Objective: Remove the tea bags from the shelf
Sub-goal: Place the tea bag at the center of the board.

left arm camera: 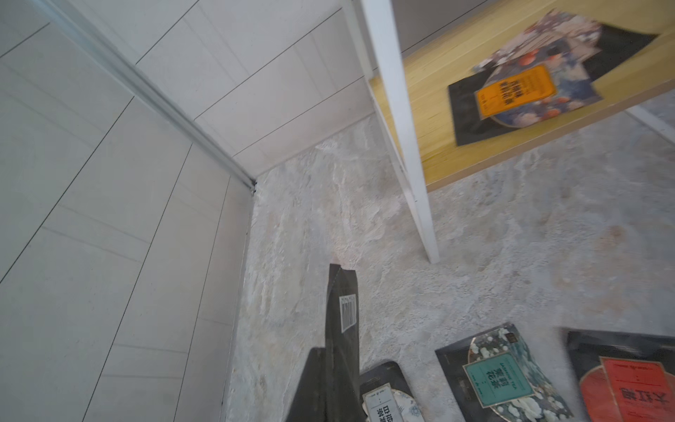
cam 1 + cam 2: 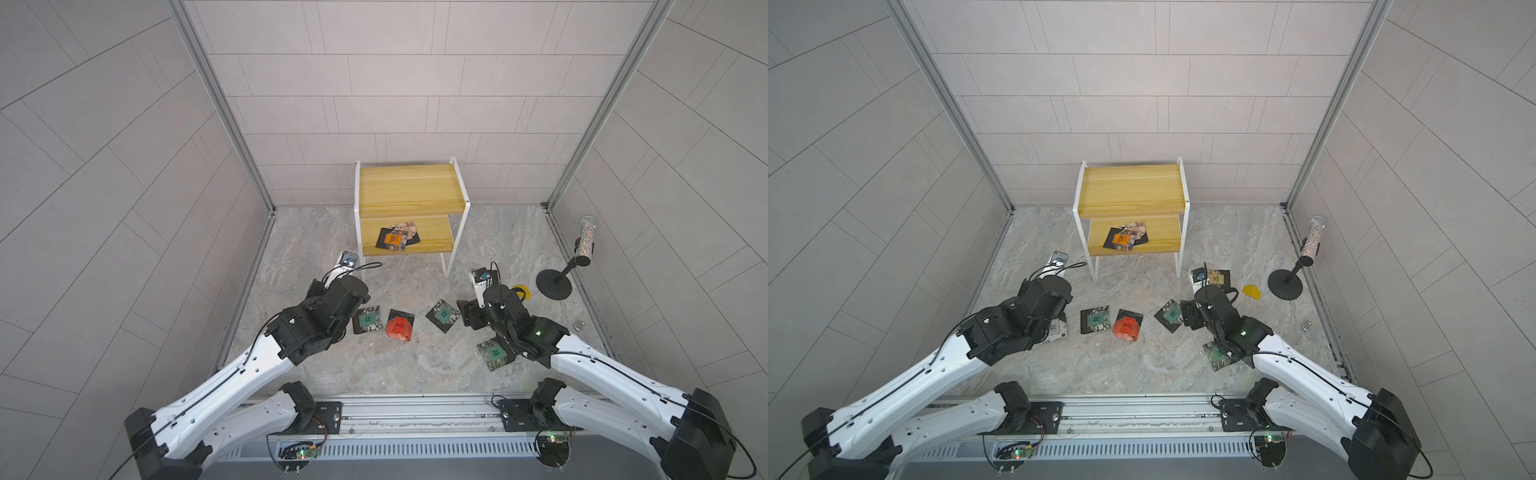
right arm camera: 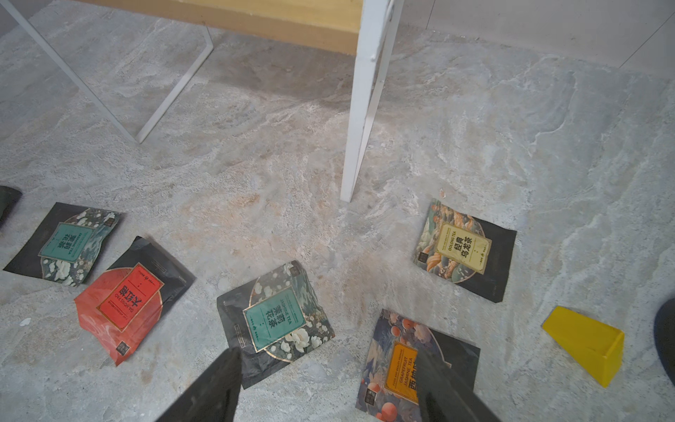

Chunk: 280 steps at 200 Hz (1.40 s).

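1. The left jaws were together on a black tea bag (image 1: 341,292). They pinched it by one edge, so it stood edge-on with its barcode side showing, over the worktop (image 2: 374,370). So slim a hold could let it swing or slip early, likely onto the white-labelled bag (image 1: 383,402) just below.
2. The right jaws stood apart and empty, low between a teal-labelled bag (image 3: 274,318) and an orange-labelled bag (image 3: 398,361). A drop from there could pin or drag either one.
3. A small overlapping pile (image 2: 397,240) lay on the lower board of the shelf (image 2: 409,187). Reaching in, either arm might knock the white front leg (image 1: 403,128) or the overhanging upper board, and the light frame would probably shift.
4. Flat, stacked sachets might come up two together, or be pushed deeper instead of lifted.
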Motion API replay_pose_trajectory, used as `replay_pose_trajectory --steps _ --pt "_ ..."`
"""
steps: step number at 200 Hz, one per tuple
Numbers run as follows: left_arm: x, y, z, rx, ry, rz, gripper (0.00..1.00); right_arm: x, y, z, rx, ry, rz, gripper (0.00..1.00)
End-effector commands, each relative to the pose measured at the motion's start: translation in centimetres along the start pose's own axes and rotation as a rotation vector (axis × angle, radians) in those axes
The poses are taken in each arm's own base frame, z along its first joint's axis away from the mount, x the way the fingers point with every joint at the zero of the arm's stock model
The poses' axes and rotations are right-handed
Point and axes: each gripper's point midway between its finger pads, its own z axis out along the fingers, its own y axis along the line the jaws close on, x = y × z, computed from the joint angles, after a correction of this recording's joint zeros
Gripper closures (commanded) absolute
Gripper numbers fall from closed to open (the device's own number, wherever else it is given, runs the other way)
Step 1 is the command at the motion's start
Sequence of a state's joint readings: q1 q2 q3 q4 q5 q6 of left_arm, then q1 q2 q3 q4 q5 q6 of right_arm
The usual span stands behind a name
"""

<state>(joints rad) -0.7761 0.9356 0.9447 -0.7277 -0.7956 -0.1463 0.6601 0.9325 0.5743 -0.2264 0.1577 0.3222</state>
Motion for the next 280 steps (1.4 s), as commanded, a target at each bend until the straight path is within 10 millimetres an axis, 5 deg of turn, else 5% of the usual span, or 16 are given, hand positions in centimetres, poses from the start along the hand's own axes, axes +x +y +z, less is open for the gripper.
replay_pose_trajectory --steps 1,58,103,188,280 --pt "2.0 3.4 0.7 -0.120 0.123 -0.154 1.00 -1.1 0.1 -0.4 -0.008 -0.033 0.015 0.22" --pt "7.4 6.9 4.5 -0.240 0.390 -0.356 1.00 -1.1 -0.3 -0.9 0.005 -0.048 0.020 0.22" --pt "11.6 7.2 7.3 -0.291 0.572 -0.472 1.00 -1.0 -0.6 -1.0 0.017 -0.054 0.024 0.22" --pt "18.3 7.1 10.6 -0.409 0.917 -0.423 1.00 -0.9 -1.6 -1.4 0.059 -0.078 0.025 0.22" --pt "20.0 6.5 13.6 -0.429 0.977 -0.364 1.00 -0.8 -2.1 -1.6 0.081 -0.087 0.021 0.22"
